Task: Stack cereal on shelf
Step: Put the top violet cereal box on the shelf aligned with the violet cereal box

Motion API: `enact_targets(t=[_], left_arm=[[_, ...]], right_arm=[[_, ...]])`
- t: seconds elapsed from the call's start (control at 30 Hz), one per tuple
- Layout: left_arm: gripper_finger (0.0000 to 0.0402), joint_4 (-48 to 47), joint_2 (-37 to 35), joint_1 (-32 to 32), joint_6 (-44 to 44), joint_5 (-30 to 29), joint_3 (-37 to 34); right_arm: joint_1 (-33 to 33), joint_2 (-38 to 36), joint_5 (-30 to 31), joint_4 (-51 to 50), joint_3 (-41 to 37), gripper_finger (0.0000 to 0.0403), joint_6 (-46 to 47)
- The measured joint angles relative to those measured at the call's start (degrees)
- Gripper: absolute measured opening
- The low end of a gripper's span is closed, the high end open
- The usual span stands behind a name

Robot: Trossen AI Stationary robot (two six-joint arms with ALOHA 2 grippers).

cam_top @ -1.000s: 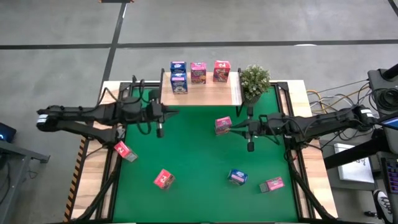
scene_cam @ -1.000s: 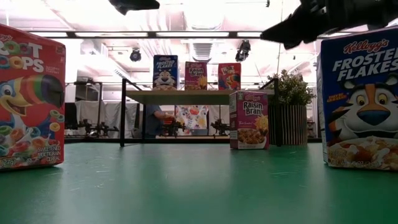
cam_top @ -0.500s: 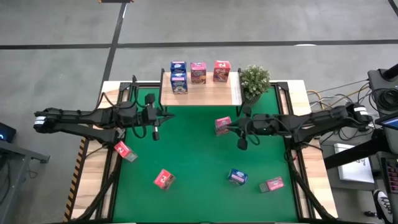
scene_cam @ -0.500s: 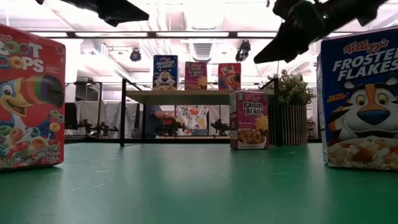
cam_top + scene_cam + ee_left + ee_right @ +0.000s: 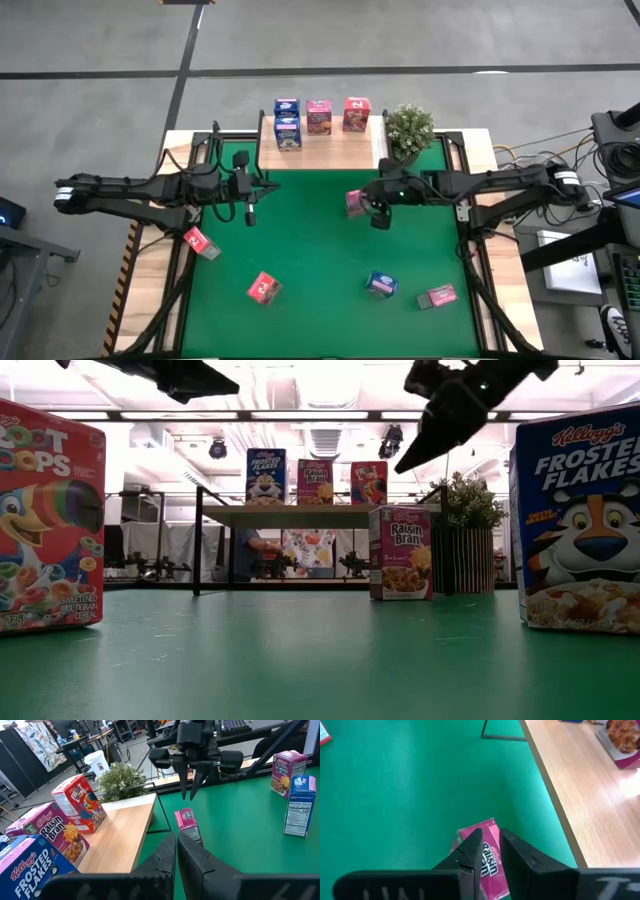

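Standing upright on the green mat (image 5: 300,250), a little right of the middle of the high view, the pink Raisin Bran box (image 5: 356,202) is the one I go for, because it is the loose box nearest to the shelf (image 5: 325,148). My right hand (image 5: 378,212) hangs above it, just beside its right side, fingers slanting down to the left; they are close together, only a narrow gap, and hold nothing. I judge they must open wider before they can take the box.

The shelf sits at the upper middle of the high view with four boxes (image 5: 318,116) already on it, three along the back edge and one blue in front on the left, so bare board remains on the right.

My left hand (image 5: 249,212) waits over the mat at the left of that view, fingers nearly closed, empty.

Four more boxes lie lower on the table: a pink one (image 5: 200,242) at the left edge of the mat, a pink one (image 5: 263,289), a blue one (image 5: 381,285) and a pink one (image 5: 437,296). A small plant (image 5: 409,130) stands right of the shelf.
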Motion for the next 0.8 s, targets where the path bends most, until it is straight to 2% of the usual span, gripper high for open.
enact_targets(t=[0.13,0.53,0.67,0.8], left_arm=[[0.0000,0.02,0.00,0.00,0.25,0.00,0.00],[0.0000,0.00,0.00,0.00,1.50,0.00,0.00],[0.0000,0.02,0.00,0.02,1.50,0.00,0.00],[0.0000,0.00,0.00,0.02,1.50,0.00,0.00]], right_arm=[[-1.37,2.93,-1.47,-4.86,3.51,0.0090,0.60],[-2.46,10.99,-1.47,-15.15,9.90,0.0253,-1.41],[-2.53,12.87,-1.48,-15.68,10.36,0.0285,-3.25],[-3.13,13.76,-1.47,-15.73,10.57,0.0296,-4.41]])
